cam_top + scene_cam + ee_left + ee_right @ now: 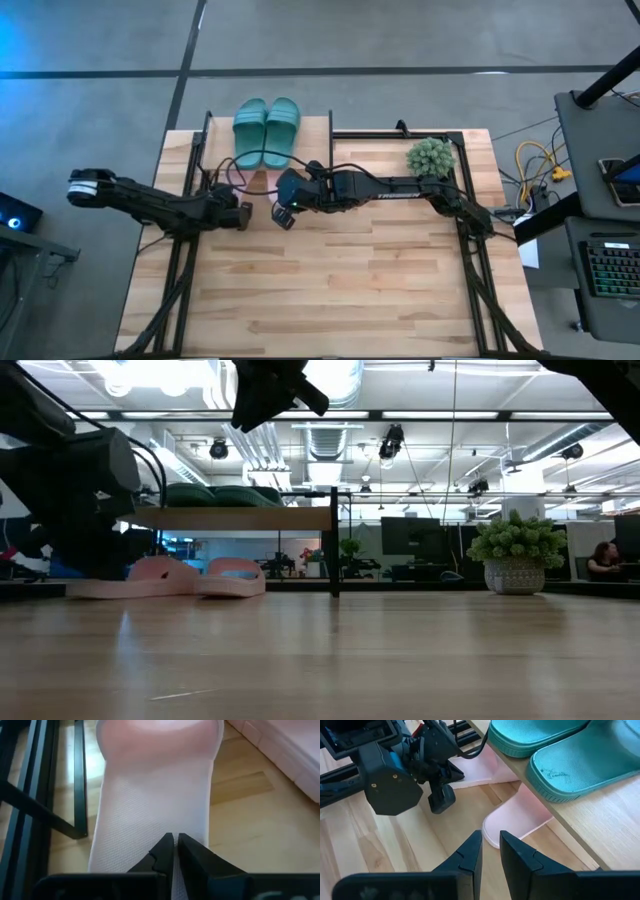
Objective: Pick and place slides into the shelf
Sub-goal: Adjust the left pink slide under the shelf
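Observation:
The teal pair (265,128) (560,750) lies side by side on the shelf's wood top board (316,135) (240,518). Both pink slides (150,578) (235,576) rest flat on the table under that board, heels sticking out toward the near side (517,817) (475,770). My left gripper (245,215) (175,842) is shut, low over the heel end of the left pink slide (155,800). My right gripper (283,215) (490,842) is slightly open, raised above the table (275,395) and pointing at the right pink slide's heel. My left gripper's shut fingers (165,850) come slanting down from the near left over the heel end of the left pink slide's footbed (150,830). I cannot tell whether they touch it. The slide lies flat on the table, toe under the shelf.
A fuzzy green plant in a pot (430,157) (515,550) stands at the table's far right. Black frame rails (190,260) (475,270) run along both sides. The shelf's thin black leg (334,545) stands right of the pink slides. Bare wood spreads across the near half.

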Available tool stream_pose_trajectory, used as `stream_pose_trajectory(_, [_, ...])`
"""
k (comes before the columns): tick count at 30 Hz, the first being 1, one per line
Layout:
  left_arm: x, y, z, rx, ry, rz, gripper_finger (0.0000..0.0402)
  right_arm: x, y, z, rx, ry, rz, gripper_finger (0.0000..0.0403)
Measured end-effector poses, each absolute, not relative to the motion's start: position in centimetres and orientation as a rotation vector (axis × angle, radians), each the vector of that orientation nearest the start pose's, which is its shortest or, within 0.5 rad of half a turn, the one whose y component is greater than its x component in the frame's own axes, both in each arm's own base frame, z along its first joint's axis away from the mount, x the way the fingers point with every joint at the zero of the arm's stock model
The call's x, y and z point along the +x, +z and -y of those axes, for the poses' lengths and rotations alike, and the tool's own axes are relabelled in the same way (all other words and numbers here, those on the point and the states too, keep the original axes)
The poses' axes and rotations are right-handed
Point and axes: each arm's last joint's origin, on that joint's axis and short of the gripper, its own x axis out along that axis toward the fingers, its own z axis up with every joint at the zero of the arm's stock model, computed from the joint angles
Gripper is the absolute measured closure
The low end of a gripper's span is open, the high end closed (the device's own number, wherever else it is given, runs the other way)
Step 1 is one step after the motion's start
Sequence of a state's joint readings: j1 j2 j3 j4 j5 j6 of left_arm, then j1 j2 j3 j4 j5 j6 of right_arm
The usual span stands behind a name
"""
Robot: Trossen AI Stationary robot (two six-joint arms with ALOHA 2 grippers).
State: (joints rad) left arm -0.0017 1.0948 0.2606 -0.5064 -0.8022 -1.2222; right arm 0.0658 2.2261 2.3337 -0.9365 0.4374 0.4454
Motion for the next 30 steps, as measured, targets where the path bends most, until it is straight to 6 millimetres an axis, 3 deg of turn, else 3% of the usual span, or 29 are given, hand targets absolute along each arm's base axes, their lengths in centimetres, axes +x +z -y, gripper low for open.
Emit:
stream_pose_trajectory(21, [16.9, 11.4, -2.8, -0.495, 1.115, -0.528, 0.0385, 48.1, 32.9, -1.9, 0.208, -0.52, -0.713, 0.0344])
stream_pose_trajectory(30, [16.9, 12.7, -2.8, -0.531, 1.085, -0.459, 0.0385, 48.0, 32.9, -1.9, 0.205, -0.522, -0.721, 0.0344])
